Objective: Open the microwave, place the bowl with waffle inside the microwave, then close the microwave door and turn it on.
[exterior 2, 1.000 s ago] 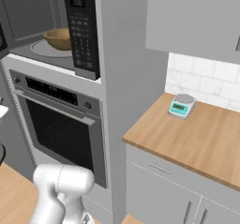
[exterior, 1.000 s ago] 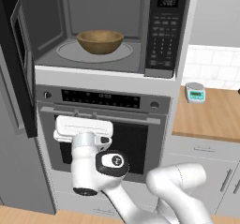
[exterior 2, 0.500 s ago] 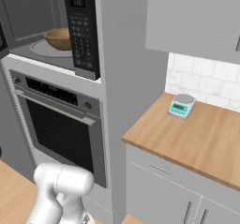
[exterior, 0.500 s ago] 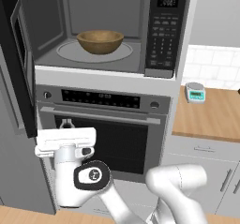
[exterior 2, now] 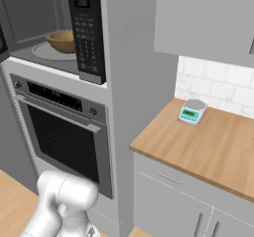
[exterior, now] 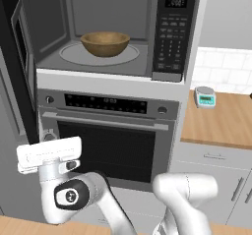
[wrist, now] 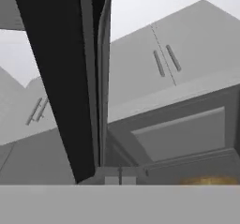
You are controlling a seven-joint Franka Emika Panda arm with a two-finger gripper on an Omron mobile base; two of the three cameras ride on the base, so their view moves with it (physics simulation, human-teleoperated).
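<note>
The microwave point(exterior: 106, 30) fills the upper part of the left base view, its grey cavity exposed. The microwave door point(exterior: 19, 67) hangs swung out along the left edge of that frame, seen nearly edge-on. On the round glass turntable point(exterior: 98, 54) inside sits the bowl with waffle point(exterior: 105, 43); from this low angle the wooden bowl is plain enough, but the waffle pieces cannot be made out. In the right base view the bowl point(exterior 2: 62, 40) peeks from the cavity at upper left, just beside the black keypad panel point(exterior 2: 86, 35).

The keypad buttons and the small display point(exterior: 175, 2) at upper right of the microwave carry pale markings too small to read. The steel oven point(exterior: 106, 131) below has a dark strip of tiny, illegible symbols between two knobs. On the wooden counter point(exterior: 221, 123) at the right of the frame stands a teal and white kitchen scale point(exterior: 205, 97), its screen also unreadable.

The arm's hand sits at lower left of the left base view, low before the oven. In the hand view the door point(wrist: 65, 78) rises as a dark slab edge in the left half, with the gripper point(wrist: 120, 180) at bottom centre, its fingers clenched together on nothing.
</note>
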